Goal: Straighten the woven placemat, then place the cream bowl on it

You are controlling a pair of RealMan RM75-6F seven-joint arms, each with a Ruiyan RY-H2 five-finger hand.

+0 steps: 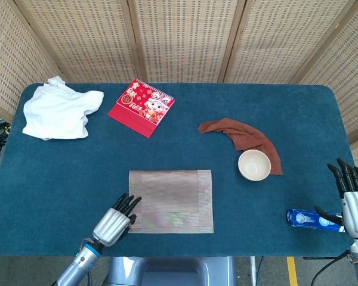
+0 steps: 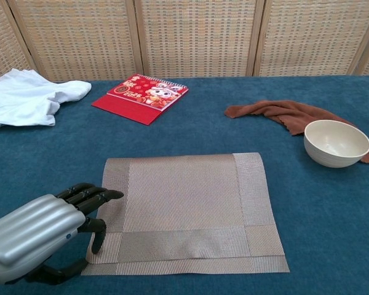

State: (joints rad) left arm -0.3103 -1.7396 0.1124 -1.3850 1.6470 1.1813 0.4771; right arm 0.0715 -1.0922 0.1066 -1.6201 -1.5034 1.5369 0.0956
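I have the left hand (image 2: 34, 236) low at the near left corner of the placemat (image 2: 184, 206), its dark fingers (image 2: 92, 195) stretched forward and slightly spread, tips over the mat's left edge; whether they press on it I cannot tell, and the thumb curls down at the mat's near left corner with nothing in the hand. The placemat lies flat on the blue table (image 1: 59, 173), near the front edge, roughly square to me, with a second layer showing along its near side. The bowl (image 2: 336, 142) stands upright to the right of the mat, well apart from it, touching the brown cloth (image 2: 283, 114) behind it. My right hand (image 1: 353, 199) hangs at the table's right front corner, fingers straight forward and apart, holding nothing, just beside a blue packet (image 1: 307, 218). Farther back lie a red calendar (image 1: 141, 106) and a white cloth (image 1: 56, 110).
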